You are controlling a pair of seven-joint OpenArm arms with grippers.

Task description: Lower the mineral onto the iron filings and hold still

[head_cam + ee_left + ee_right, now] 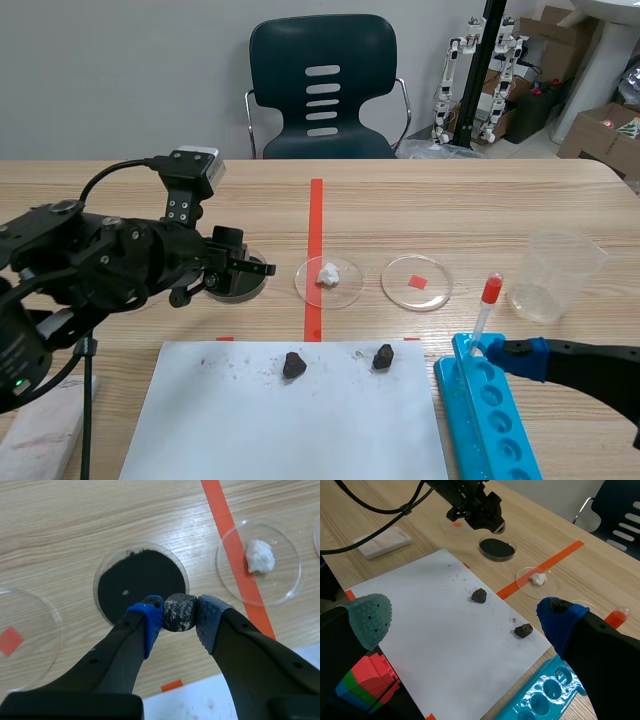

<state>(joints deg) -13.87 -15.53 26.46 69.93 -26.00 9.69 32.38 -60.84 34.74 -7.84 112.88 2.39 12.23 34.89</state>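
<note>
Left gripper point(178, 619) is clamped on a small, rounded, dark grey mineral lump point(179, 610), pinched by its sides between the 2 blue dotted pads point(152, 622) so the stone's underside is exposed for contact. It hangs over the near rim of the round clear dish of black iron filings point(135, 580), apparently not yet touching the powder. Right gripper point(465, 622) stands wide open and empty, raised beside the blue plastic well tray point(545, 690), well clear of the dish.

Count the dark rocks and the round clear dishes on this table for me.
Dark rocks: 3, one held in the left gripper
Clear dishes: 4
Total: 7
</note>
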